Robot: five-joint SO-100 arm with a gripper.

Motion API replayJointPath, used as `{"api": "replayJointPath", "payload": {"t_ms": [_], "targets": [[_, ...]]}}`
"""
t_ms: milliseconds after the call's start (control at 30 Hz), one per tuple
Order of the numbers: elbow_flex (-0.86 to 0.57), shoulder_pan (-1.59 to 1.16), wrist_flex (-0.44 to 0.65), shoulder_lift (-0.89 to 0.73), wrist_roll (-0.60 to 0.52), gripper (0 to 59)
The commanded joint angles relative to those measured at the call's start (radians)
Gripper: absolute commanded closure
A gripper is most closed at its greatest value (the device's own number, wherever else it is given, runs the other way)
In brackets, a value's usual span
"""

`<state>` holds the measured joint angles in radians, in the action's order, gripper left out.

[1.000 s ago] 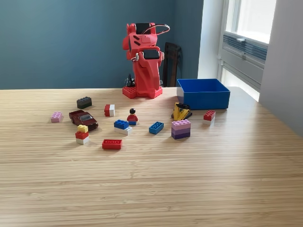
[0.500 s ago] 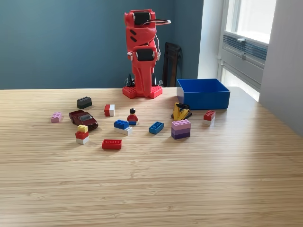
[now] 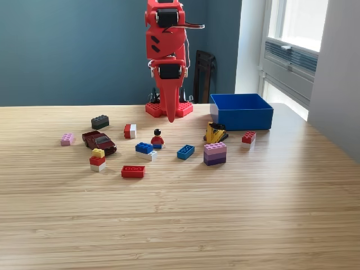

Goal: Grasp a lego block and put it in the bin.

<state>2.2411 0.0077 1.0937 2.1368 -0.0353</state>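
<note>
Lego blocks lie scattered on the wooden table (image 3: 180, 225): a red one (image 3: 133, 171), a blue one (image 3: 185, 152), a pink-and-purple stack (image 3: 215, 153), a blue-on-white one (image 3: 145, 150), a red-and-white one (image 3: 130, 131), a dark grey one (image 3: 100, 121) and a pink one (image 3: 67, 138). The blue bin (image 3: 242, 111) stands at the exterior view's back right. The red arm rises at the back centre, its gripper (image 3: 171, 117) pointing straight down to a closed tip, above the table and behind the blocks, holding nothing.
A dark red toy car (image 3: 99, 141), a small figure (image 3: 157, 138), a yellow-and-black piece (image 3: 215, 133), a red-and-white block (image 3: 248, 138) and a yellow-red-white stack (image 3: 98, 160) also lie about. A window and wall stand at the right.
The arm has unfolded upward from its tucked pose, and the gripper has swung down and forward to point at the table.
</note>
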Motion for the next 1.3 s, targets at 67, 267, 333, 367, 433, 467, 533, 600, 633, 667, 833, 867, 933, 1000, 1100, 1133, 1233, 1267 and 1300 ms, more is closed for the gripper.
{"api": "replayJointPath", "payload": {"t_ms": [67, 267, 333, 367, 433, 467, 533, 600, 633, 667, 833, 867, 933, 1000, 1100, 1133, 1233, 1267, 1300], "targets": [[-0.15, -0.028, -0.014, -0.13, 0.015, 28.3], [-0.219, -0.06, -0.014, -0.273, 0.061, 28.0], [-0.242, -0.072, -0.012, -0.316, 0.074, 28.0], [-0.253, -0.078, -0.012, -0.337, 0.08, 28.1], [-0.275, -0.089, -0.012, -0.377, 0.086, 28.2], [-0.288, -0.092, -0.012, -0.396, 0.087, 28.4], [-0.316, -0.1, -0.012, -0.433, 0.091, 28.7], [-0.342, -0.106, -0.012, -0.468, 0.091, 28.8], [-0.354, -0.109, -0.012, -0.485, 0.091, 29.0], [-0.367, -0.112, -0.012, -0.5, 0.091, 29.0], [-0.416, -0.127, -0.012, -0.561, 0.087, 29.1], [-0.423, -0.129, -0.012, -0.571, 0.087, 29.2], [-0.437, -0.133, -0.012, -0.594, 0.087, 29.3], [-0.451, -0.137, -0.012, -0.617, 0.087, 29.5], [-0.469, -0.14, -0.012, -0.65, 0.089, 29.8], [-0.477, -0.141, -0.012, -0.663, 0.091, 30.0], [-0.497, -0.141, -0.011, -0.704, 0.094, 30.6], [-0.503, -0.141, -0.009, -0.718, 0.094, 31.0], [-0.511, -0.141, -0.008, -0.73, 0.094, 31.5]]}}
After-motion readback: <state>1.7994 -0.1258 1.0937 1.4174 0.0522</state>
